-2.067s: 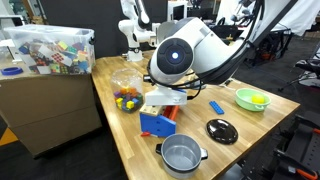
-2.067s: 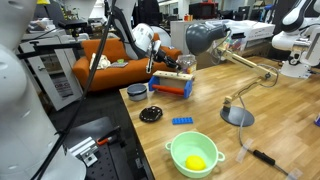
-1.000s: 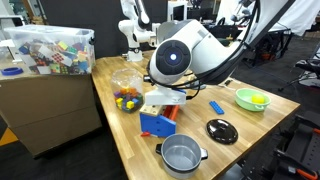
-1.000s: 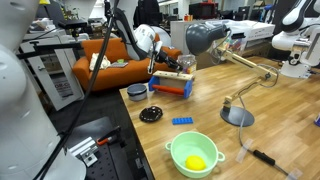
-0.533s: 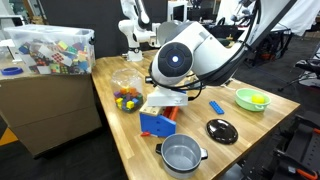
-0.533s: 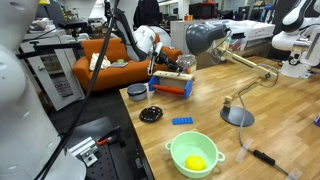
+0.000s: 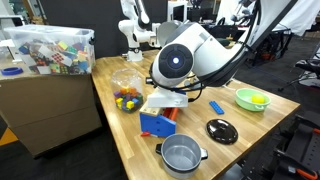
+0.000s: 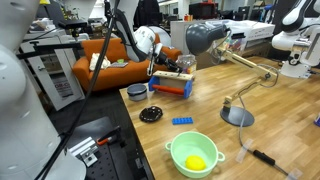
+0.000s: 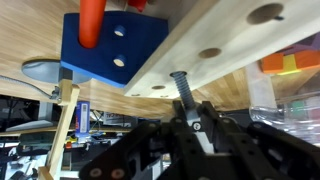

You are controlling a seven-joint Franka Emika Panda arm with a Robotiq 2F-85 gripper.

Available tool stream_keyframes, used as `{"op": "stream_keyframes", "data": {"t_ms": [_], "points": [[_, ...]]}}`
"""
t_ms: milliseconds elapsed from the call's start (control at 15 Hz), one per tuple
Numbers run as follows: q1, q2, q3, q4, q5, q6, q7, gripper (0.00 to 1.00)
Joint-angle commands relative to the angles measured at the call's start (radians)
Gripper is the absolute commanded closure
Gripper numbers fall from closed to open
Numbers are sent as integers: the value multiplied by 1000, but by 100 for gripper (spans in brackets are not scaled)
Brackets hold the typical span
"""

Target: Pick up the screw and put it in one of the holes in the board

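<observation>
Counter (image 7: pixel 250 120): wood, wide; workbench sits nr one edge in an exterior view, open room twd green bowl (image 7: pixel 251 99). Arm (image 7: pixel 180 58): bulk hangs over workbench, hides its top there. Workbench (image 7: pixel 155 124): blue, unmoved vs moments ago; arm pose same too. Pot (image 7: pixel 181 155) & black lid (image 7: pixel 221 130) close by. Board (image 9: pixel 230 50): pale strip, wrist view. Hand (image 9: pixel 190 118): clamped on screw (image 9: pixel 180 88); tip at mouth of one of board's holes (image 9: pixel 209 53), seated or not unclear.

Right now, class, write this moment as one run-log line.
gripper: shut on screw | screw: tip at board hole | holes: nearest ones empty | seated: cannot tell
</observation>
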Motion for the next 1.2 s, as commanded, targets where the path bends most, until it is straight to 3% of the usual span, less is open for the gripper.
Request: {"op": "stream_keyframes", "data": {"t_ms": [0,533,1067,1133], "points": [[-12,18,10,14,-13,23,45,94],[41,46,4,30,-9,-121,176,94],[93,85,16,60,1,-253,172,94],[92,91,17,61,5,-260,175,88]]}}
